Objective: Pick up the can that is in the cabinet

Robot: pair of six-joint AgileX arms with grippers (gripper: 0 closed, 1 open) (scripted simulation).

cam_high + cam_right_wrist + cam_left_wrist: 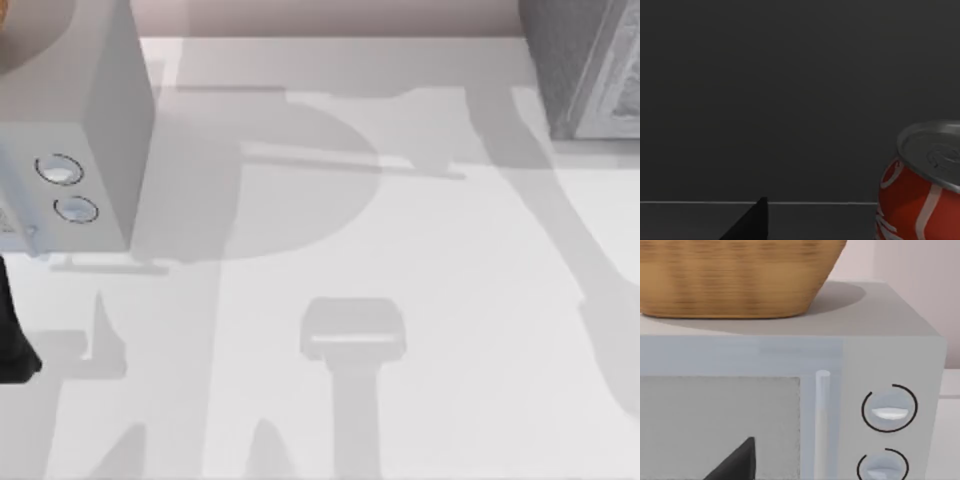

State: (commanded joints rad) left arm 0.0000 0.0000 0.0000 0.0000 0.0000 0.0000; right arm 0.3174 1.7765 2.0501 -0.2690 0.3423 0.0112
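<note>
Right arm: its wrist camera looks level into a dark enclosure with a dark back wall (pixel 790 90) and a dark floor (pixel 685 220) meeting along a pale line. One black finger (pixel 751 224) of the right gripper rises as a wedge at the lower edge of that view; whether the fingers are wide or narrow, I cannot tell.

Can (pixel 920 190): red with white lettering and a silver lid. It stands upright on the enclosure floor, long axis vertical, lid with pull tab facing up. It sits beside the finger, well apart from it and untouched.

Left arm: a black part of the arm (pixel 12 345) shows at the bench's left edge. Its wrist camera faces the front of the microwave squarely. One black finger (pixel 737 462) of the left gripper shows as a wedge before the door window (pixel 715 425); the spread of these fingers cannot be told.

Microwave (pixel 90 110): pale grey, at the bench's far left corner, with a vertical handle (pixel 822 425) and two round knobs (pixel 889 409) stacked on its right panel.

Basket (pixel 730 275): woven, tan, resting on top of the microwave.

Cabinet (pixel 590 70): grey, at the bench's far right corner.

Bench (pixel 420 260): white, crossed by grey shadows.
</note>
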